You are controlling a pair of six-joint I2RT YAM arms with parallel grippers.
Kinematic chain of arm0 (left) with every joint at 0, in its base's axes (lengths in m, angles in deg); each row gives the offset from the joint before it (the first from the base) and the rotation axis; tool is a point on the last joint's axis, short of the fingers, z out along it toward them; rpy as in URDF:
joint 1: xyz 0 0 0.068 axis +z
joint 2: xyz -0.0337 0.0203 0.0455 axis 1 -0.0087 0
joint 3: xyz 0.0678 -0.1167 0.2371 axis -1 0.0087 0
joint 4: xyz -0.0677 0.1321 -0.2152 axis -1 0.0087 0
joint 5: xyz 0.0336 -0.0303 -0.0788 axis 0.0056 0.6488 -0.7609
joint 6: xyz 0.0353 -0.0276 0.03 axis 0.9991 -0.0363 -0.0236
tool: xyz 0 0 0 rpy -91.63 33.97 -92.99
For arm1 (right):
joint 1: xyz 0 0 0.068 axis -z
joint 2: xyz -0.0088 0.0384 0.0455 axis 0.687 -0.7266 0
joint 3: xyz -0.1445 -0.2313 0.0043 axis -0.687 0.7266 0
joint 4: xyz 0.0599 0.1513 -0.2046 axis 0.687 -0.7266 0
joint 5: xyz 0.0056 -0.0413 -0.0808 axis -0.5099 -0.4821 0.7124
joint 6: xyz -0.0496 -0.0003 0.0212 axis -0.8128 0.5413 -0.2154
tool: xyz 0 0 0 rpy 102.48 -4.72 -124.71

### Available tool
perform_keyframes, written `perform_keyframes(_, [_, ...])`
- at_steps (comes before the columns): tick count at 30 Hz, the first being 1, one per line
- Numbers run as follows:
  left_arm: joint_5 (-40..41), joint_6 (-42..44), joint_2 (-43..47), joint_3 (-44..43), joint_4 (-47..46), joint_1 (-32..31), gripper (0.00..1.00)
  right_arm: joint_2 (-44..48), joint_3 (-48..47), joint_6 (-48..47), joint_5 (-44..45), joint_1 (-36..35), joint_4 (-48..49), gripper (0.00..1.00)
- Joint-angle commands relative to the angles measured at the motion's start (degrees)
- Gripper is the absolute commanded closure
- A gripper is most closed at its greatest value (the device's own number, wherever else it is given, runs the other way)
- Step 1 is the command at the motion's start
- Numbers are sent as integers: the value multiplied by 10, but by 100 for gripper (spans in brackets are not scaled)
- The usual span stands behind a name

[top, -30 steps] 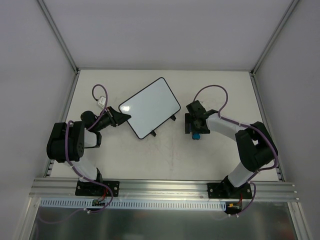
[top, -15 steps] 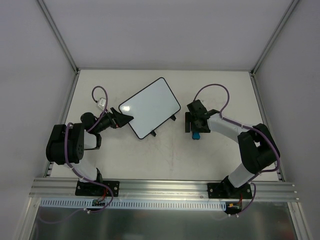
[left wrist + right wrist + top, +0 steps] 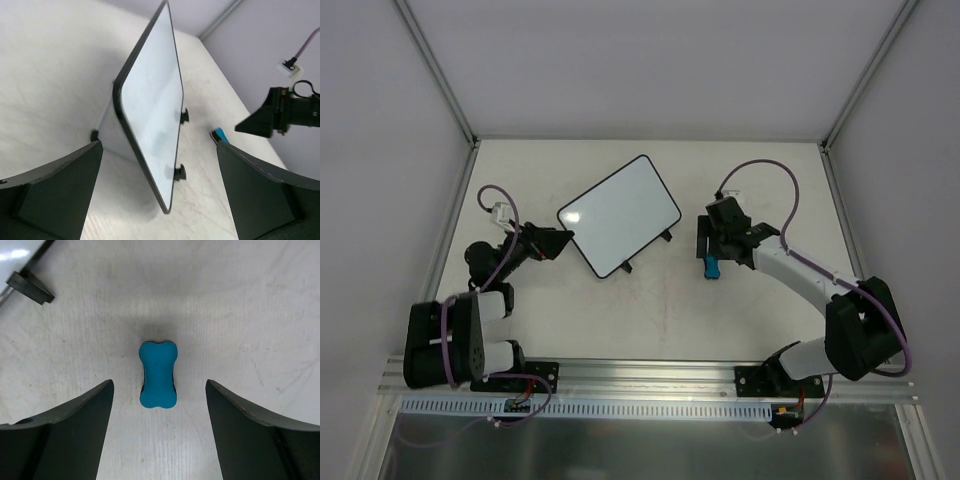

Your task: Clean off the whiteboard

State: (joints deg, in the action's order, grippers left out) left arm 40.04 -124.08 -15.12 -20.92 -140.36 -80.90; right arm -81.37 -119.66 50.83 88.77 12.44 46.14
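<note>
The whiteboard (image 3: 620, 215) lies slanted on the table, its white face bare, with two black feet on its right edge. My left gripper (image 3: 556, 241) is open just left of the board's near-left corner and touches nothing. In the left wrist view the whiteboard (image 3: 152, 100) stands ahead between the spread fingers (image 3: 55, 195) of the left gripper (image 3: 159, 146). My right gripper (image 3: 708, 248) hangs open over the blue bone-shaped eraser (image 3: 711, 267). From the right wrist, the eraser (image 3: 158, 374) lies flat on the table ahead of the right gripper (image 3: 159, 384), apart from both fingers (image 3: 255, 430).
White walls with metal posts close the table at the back and sides. An aluminium rail (image 3: 650, 375) with both arm bases runs along the near edge. One board foot (image 3: 30, 287) shows at the top left of the right wrist view.
My left gripper has opened, let go of the board's corner and drawn back to the left. The right gripper has risen straight up off the eraser. The board has stayed put.
</note>
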Motion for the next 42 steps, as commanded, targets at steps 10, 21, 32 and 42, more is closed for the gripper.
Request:
perform_keyframes(10, [270, 158, 502, 66, 380, -26, 1, 102, 15, -13, 10, 1, 3, 21])
perform_keyframes(21, [302, 181, 641, 42, 605, -27, 1, 353, 191, -52, 19, 1, 130, 9])
perform_keyframes(32, [297, 206, 645, 43, 643, -41, 1, 546, 283, -119, 30, -2, 136, 1])
perform_keyframes(42, [299, 208, 651, 52, 644, -42, 1, 578, 341, -126, 136, -1, 170, 1])
